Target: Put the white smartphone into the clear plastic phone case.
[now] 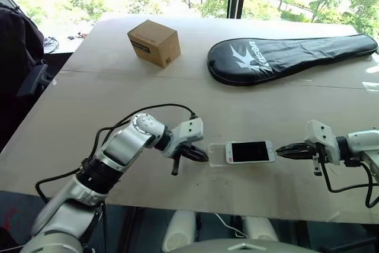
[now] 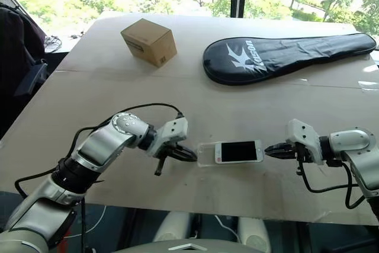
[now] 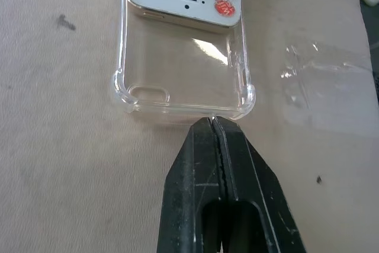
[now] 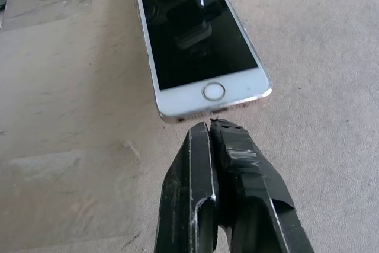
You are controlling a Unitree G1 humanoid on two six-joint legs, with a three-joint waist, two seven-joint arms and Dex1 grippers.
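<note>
The white smartphone [image 1: 250, 151] lies screen up on the table, partly inside the clear plastic phone case [image 3: 180, 81]; the case's left end [image 1: 215, 153] sticks out bare beyond the phone. My left gripper [image 1: 202, 156] is shut, its tips right at the case's bare end [image 3: 212, 121]. My right gripper [image 1: 280, 151] is shut too, with its tips against the phone's home-button end [image 4: 212, 121]. The phone's top end, marked with a red sticker [image 3: 224, 7], sits over the case floor.
A cardboard box [image 1: 154, 42] stands at the back left of the table. A black racket bag [image 1: 290, 56] lies at the back right. A strip of clear tape [image 3: 320, 81] is stuck on the tabletop beside the case. The table's front edge [image 1: 237, 202] is close.
</note>
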